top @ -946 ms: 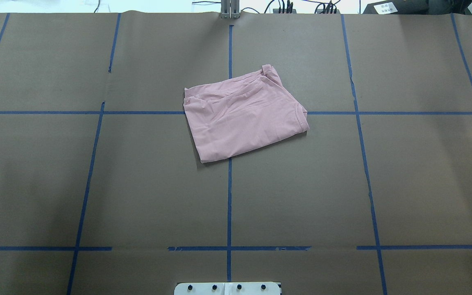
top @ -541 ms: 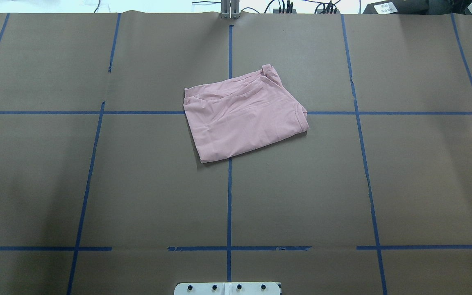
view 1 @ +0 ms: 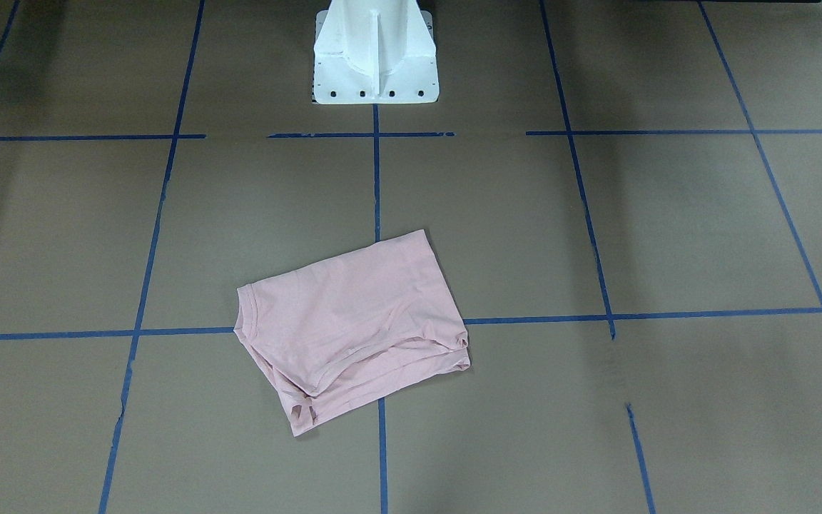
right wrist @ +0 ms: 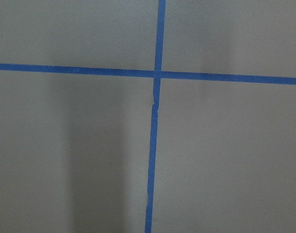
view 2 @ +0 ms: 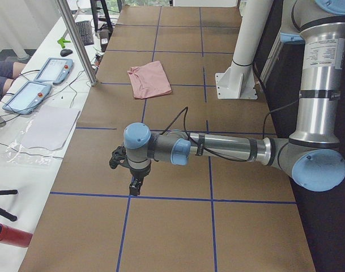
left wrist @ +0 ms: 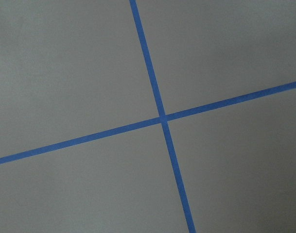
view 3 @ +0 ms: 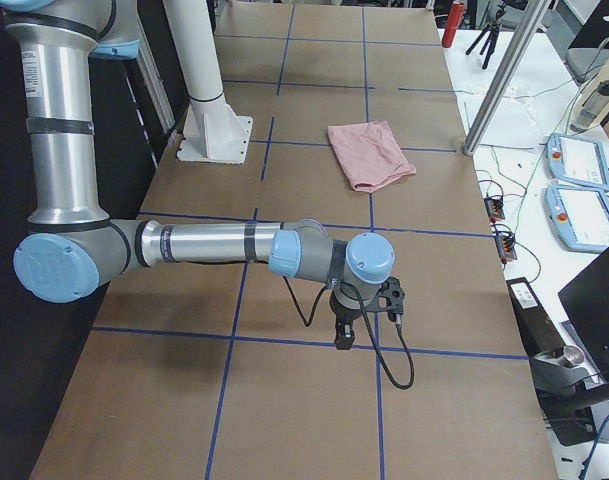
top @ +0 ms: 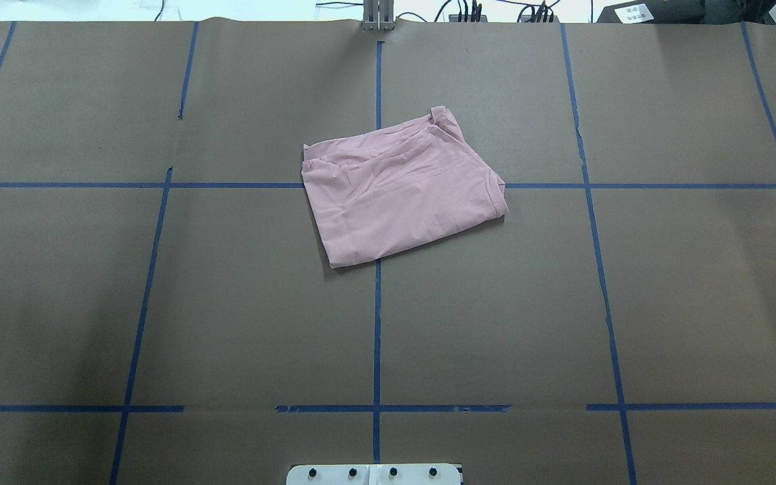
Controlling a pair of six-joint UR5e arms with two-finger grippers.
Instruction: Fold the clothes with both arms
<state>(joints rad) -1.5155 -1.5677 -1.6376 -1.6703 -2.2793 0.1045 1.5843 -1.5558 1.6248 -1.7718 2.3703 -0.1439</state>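
Pale pink cotton T-shirt (top: 401,192) lies folded into a compact, slightly skewed rectangle on the brown paper-covered worktop (top: 630,303). It sits straight out in front of the white pedestal base (view 1: 374,50), well apart from it. Plain side up. A ribbed edge (top: 498,192), likely the collar, shows at one corner. The layered hems are stacked on the side away from the pedestal. Nothing touches the shirt.

Left arm's black pincer (view 2: 136,184) hangs pointing down over a blue tape crossing (left wrist: 162,119), far out on the pedestal's left and well apart from the shirt. Right arm's black pincer (view 3: 342,335) mirrors it on the pedestal's right. Both show only in the side cameras, so I cannot tell whether the fingers are spread or pressed together. The wrist cameras show paper and tape only, no cloth.

Judgement: folding looks finished or close to it. The arms are probably parked wide to keep clear of the bundle and leave the cameras an open view. The loose far hems might want squaring.
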